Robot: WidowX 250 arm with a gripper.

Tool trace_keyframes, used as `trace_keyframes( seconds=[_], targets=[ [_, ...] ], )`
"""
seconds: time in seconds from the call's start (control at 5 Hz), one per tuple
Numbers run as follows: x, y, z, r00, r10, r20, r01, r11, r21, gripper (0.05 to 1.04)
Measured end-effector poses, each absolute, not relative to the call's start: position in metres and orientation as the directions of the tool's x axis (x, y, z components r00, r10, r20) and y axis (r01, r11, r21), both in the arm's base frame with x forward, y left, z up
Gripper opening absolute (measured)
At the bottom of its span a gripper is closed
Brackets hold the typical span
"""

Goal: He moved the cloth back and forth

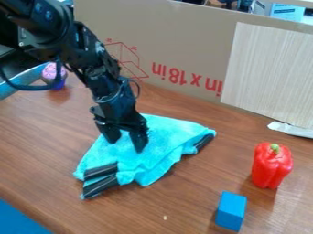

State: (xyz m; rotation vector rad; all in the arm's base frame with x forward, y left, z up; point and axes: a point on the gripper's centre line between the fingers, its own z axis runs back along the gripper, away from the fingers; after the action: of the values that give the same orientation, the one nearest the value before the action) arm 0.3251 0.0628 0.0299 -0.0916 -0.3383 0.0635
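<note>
The black gripper (126,143) points down over the cloth from the upper left. Its two fingers stand apart, with turquoise fabric visible between them, and their tips are at or just above the cloth; exact contact is hard to tell. The turquoise cloth (164,139) lies rumpled on the wooden table, left of the middle. Black stripes mark its lower left corner and its right corner, and some folds rise at its front edge. The gripper hides part of the cloth's upper left.
A red toy pepper (271,167) stands at the right, with a blue block (231,211) in front of it. A purple toy (54,75) is at the back left. The cardboard wall (183,50) closes off the back, and a white scrap (291,130) lies near it.
</note>
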Motion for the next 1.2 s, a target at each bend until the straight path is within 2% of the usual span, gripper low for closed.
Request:
trace_keyframes(
  seconds=[0.6, 0.8, 1.0, 1.2],
  targets=[
    [0.389, 0.061, 0.035, 0.922, 0.166, 0.349, -0.127, 0.983, -0.132, 1.001],
    [0.395, 0.064, 0.034, 0.919, 0.186, 0.347, -0.150, 0.980, -0.128, 1.000],
    [0.383, 0.058, 0.028, 0.931, 0.153, 0.332, -0.121, 0.986, -0.116, 1.001],
    [0.354, 0.051, 0.026, 0.944, 0.100, 0.315, -0.070, 0.992, -0.107, 0.998]
  ],
)
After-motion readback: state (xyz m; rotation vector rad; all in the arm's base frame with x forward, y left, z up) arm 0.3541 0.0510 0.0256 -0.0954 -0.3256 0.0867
